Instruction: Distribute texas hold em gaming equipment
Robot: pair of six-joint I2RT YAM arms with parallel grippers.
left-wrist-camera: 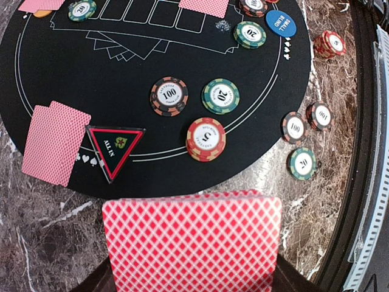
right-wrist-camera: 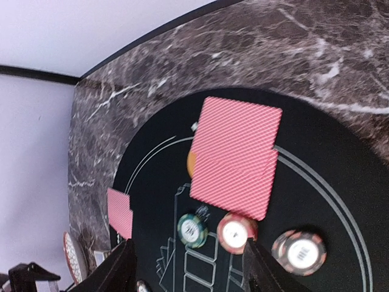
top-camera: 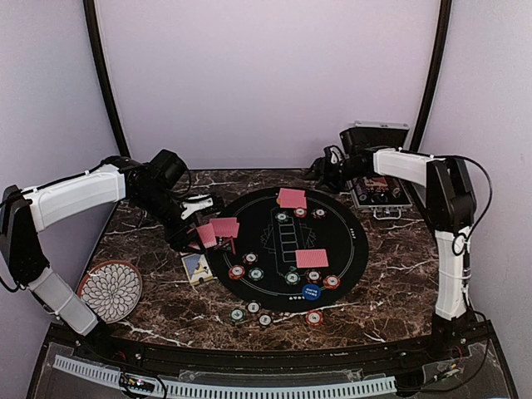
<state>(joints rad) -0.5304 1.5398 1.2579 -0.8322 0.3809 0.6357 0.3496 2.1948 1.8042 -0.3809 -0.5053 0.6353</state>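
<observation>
Marble counter (top-camera: 391, 274) with a round black mat (top-camera: 345, 249) in the middle. It looks laid out as player seats around the rim.

Chip case (top-camera: 378, 195) sits at the far right, off the mat. A patterned plate (top-camera: 110, 291) sits at the near left. Both seem parked out of the playing area.

Left end effector (top-camera: 189, 223) hangs over the mat's left edge, clamped on a deck of cards (left-wrist-camera: 191, 243). The red backs face up and level, probably so the top card can be dealt off.

Right end effector (right-wrist-camera: 188, 267) hovers low at the mat's far side with its fingers (right-wrist-camera: 118, 267) spread apart, empty and touching nothing. Just ahead of it, a far pair of cards (right-wrist-camera: 237, 155) lies face down, overlapping an orange disc (right-wrist-camera: 191, 163).

Two more face-down pairs lie at separate seats: a left pair (left-wrist-camera: 55, 143) beside a triangular all-in marker (left-wrist-camera: 114, 149), and a near-right pair (top-camera: 312, 258).

Chips lie in threes, apparently one set per seat. Three such trios are on the mat, and another four chips or stacks lie off it on the marble.

Blue disc (left-wrist-camera: 280, 22) rests near the mat's near rim.
</observation>
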